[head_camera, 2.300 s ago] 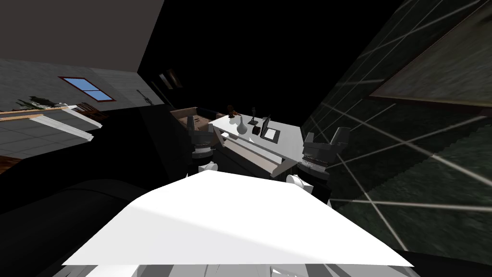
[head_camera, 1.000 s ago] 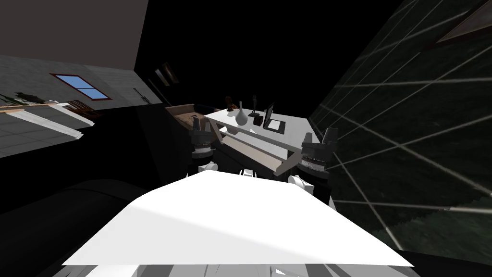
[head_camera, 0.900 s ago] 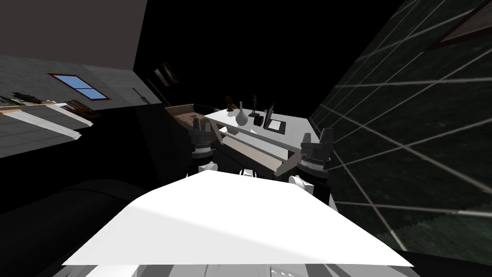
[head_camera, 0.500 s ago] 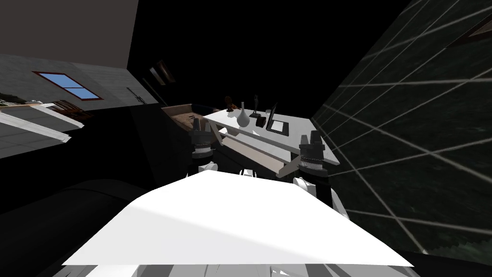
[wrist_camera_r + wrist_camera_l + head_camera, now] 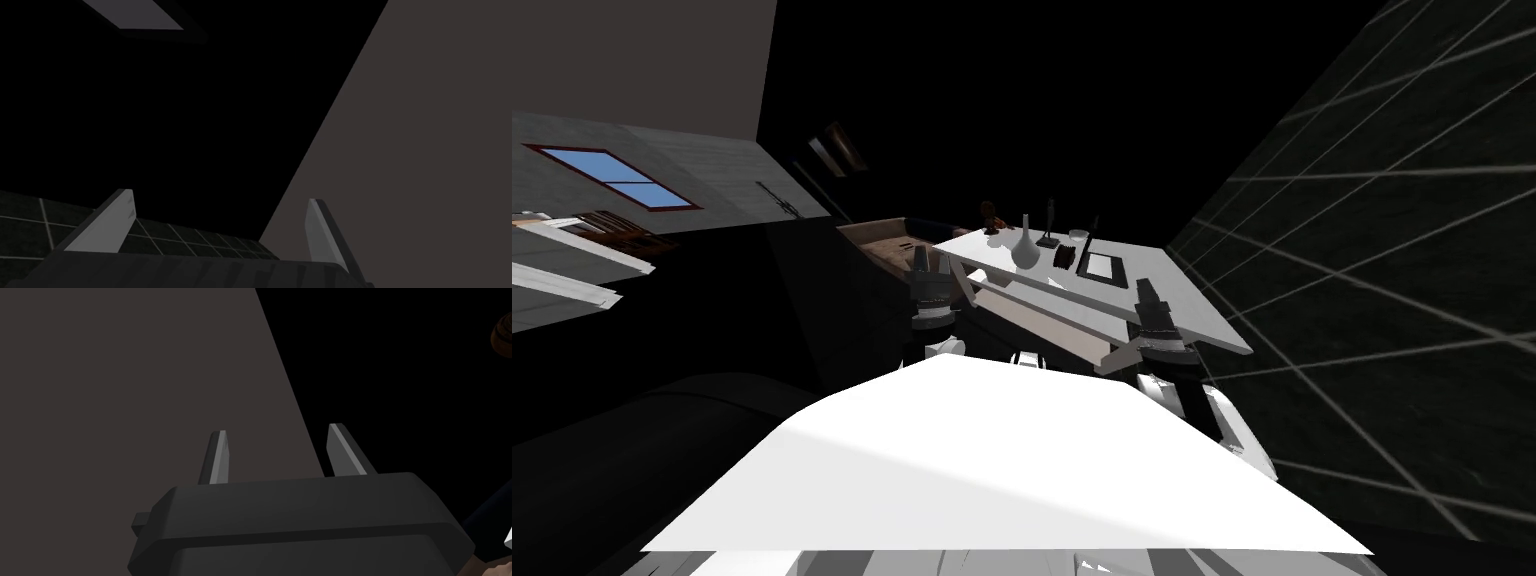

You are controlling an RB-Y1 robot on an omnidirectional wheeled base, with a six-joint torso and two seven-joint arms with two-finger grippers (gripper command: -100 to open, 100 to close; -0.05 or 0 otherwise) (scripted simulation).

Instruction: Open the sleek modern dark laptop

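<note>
White counter [image 5: 1202, 318] carries the dark laptop [image 5: 1100, 266]; left gripper [image 5: 277, 433] and right gripper [image 5: 220, 196] wait before it, jaws spread

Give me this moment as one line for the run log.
stage: pre-contact | laptop on white desk, untouched | left tool: open, empty | right tool: open, empty, nearer the laptop

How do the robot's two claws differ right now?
The left gripper holds its fingers closer together; the right gripper spreads them wider. The left gripper sits by the left end of the white table, the right gripper by its near right edge. Both are open and empty.
</note>
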